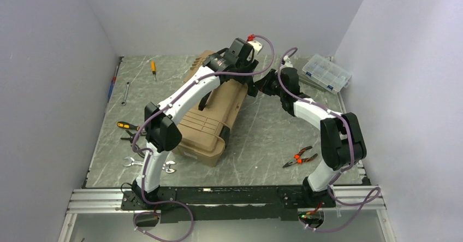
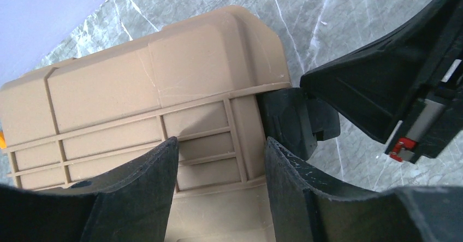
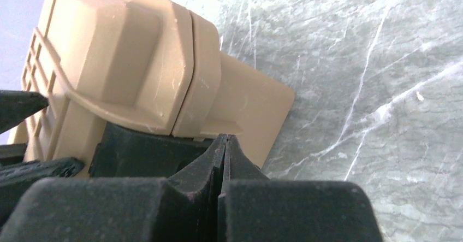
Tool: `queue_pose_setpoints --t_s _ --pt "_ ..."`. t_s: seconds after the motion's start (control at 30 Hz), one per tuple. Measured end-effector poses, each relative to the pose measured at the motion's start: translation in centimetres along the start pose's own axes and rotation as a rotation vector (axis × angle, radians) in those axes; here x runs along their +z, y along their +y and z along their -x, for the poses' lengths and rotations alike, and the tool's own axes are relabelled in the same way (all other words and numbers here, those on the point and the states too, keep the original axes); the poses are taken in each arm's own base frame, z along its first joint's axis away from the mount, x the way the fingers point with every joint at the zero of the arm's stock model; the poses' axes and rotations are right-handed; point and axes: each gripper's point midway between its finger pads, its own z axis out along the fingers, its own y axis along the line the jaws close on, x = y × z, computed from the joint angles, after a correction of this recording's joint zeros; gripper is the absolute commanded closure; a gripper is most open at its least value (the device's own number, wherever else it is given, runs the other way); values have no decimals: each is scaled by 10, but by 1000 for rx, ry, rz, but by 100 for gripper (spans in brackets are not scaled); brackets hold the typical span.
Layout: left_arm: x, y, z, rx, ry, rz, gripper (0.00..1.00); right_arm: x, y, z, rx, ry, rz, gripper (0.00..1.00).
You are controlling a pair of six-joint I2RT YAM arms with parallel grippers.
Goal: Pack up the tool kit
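**Working the far-end latch of the closed toolbox**

Judging by the loose tools, packing has barely begun. The large tan hard-plastic toolbox [image 1: 210, 124] sits shut just left of the middle of the grey marbled surface [image 1: 262, 138], its long axis running from 7 to 1 o'clock. Red-handled pliers [image 1: 299, 158] lie at 4 o'clock, an orange-handled screwdriver [image 1: 154, 69] at 11 o'clock and silver open-ended wrenches [image 1: 131, 161] at 8 o'clock, all outside the box.

Both arms meet at the box's 1 o'clock end. The left end effector [image 2: 221, 149] is open, its two fingers standing over the ribbed top of the lid without clamping it. The right end effector [image 3: 225, 138] is closed on nothing, its joined tips set against the black plastic latch [image 2: 295, 122].

The step in hand looks like releasing that latch; whether it is fastened I cannot tell. Next, the closed tips would need to lever the latch free while the left steadies the box, so the lid can lift.
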Motion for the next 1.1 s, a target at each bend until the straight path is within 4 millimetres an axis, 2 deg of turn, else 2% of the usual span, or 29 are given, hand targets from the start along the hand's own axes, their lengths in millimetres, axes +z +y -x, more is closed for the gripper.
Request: queue_pose_setpoints --t_s 0.5,0.63,0.87,1.1 --pt "-1 0 0 -6 -6 -12 41 16 -4 0 86 -198 -183 100" --pt "-1 0 1 -16 -11 -34 41 16 -6 -1 154 -267 -170 100" --pt "-2 2 -1 -39 -22 -73 42 34 -13 -3 241 -346 -162 100" --pt "-3 4 0 -78 -39 -130 44 35 -15 -5 318 -417 -145 100"
